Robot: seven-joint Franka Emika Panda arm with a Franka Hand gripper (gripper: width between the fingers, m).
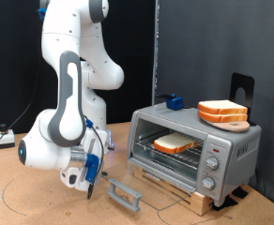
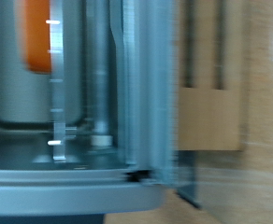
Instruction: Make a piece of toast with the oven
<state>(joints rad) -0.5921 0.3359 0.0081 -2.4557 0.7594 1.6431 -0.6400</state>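
While flat toast (image 1: 175,143) lies inside — boxy oven (image 1: 195,144).

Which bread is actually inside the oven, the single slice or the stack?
The single piece of toast, lying flat on the rack inside the open oven. The thicker stack of slices sits on the oven's roof.

Even indoor light, exterior view sharp, wrist view blurred (heavily)

Blurred and close, the wrist view shows grey metal edges of the oven (image 2: 127,103) running up the frame, an orange shape (image 2: 35,37) behind a pale strip, a curved dark line lower down, and beside it the light wooden worktop (image 2: 263,112) with a tan rectangular patch (image 2: 209,117).
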